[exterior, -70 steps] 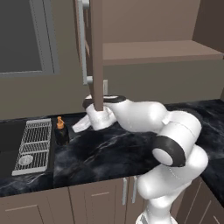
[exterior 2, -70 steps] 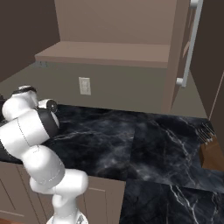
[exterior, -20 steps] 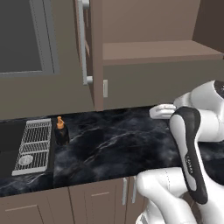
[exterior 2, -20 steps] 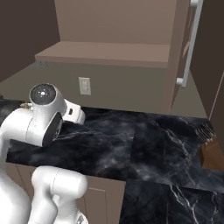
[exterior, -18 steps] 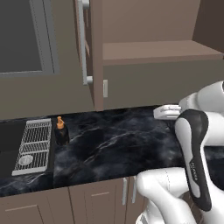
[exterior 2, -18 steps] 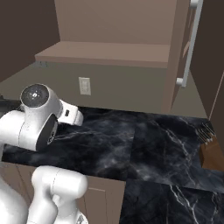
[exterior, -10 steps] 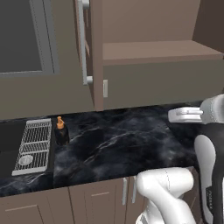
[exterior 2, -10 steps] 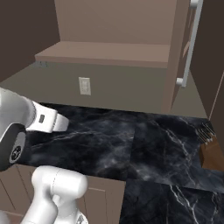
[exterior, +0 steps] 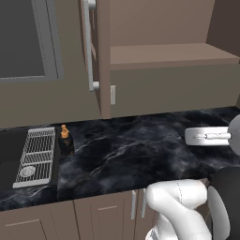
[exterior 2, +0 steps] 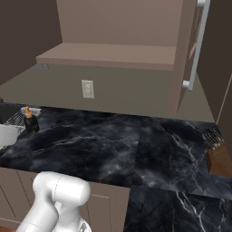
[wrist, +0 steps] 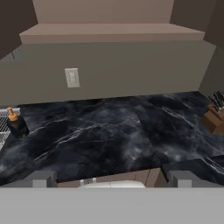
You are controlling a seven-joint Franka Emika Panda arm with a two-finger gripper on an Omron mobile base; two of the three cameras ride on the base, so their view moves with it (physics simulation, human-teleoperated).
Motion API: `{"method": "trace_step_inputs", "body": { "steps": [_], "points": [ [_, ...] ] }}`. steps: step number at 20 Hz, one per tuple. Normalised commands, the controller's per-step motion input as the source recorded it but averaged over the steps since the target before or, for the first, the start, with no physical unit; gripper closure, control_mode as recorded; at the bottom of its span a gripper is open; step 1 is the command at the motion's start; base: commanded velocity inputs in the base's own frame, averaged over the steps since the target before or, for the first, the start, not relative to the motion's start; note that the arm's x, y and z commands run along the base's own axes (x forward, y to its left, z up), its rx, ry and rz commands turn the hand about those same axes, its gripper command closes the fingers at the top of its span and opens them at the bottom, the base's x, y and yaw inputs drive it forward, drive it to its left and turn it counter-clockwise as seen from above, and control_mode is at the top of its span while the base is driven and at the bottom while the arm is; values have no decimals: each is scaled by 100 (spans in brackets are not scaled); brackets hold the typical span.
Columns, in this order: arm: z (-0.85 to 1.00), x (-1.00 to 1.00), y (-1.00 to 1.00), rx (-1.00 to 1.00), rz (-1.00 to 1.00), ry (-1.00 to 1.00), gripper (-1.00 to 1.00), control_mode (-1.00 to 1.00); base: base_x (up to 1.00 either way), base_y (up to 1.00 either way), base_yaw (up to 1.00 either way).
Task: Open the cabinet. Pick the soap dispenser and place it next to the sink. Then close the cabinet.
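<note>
Both doors of the cabinet [exterior: 154, 56] stand swung open, its one shelf bare. Below it the black marble counter [exterior: 140, 150] runs to the sink [exterior: 18, 159] with its grid rack [exterior: 36, 157]. Just beside that rack stands the soap dispenser [exterior: 65, 139], upright. Well apart, the gripper [wrist: 111, 177] hangs with jaws spread wide, holding nothing.

The sink [exterior: 9, 154] runs off the left edge of the left base view, so its basin is mostly out of frame; its grid rack [wrist: 3, 127] is a sliver at the hand view's left edge. The knife block [exterior 2: 219, 158] is cropped at the right. The cabinet [exterior: 159, 51] doors are cut off above, their tops unseen
</note>
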Motion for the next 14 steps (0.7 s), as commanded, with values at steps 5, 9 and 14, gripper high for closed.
{"method": "trace_step_inputs", "body": {
  "steps": [5,9,14],
  "points": [
    [-1,1,68,-5,-3,-17,-100,-100,0,0,0],
    [1,7,67,0,-1,-19,-100,-100,0,0,0],
    [1,-3,78,-8,-3,-29,-100,-100,0,0,0]
  ]
}}
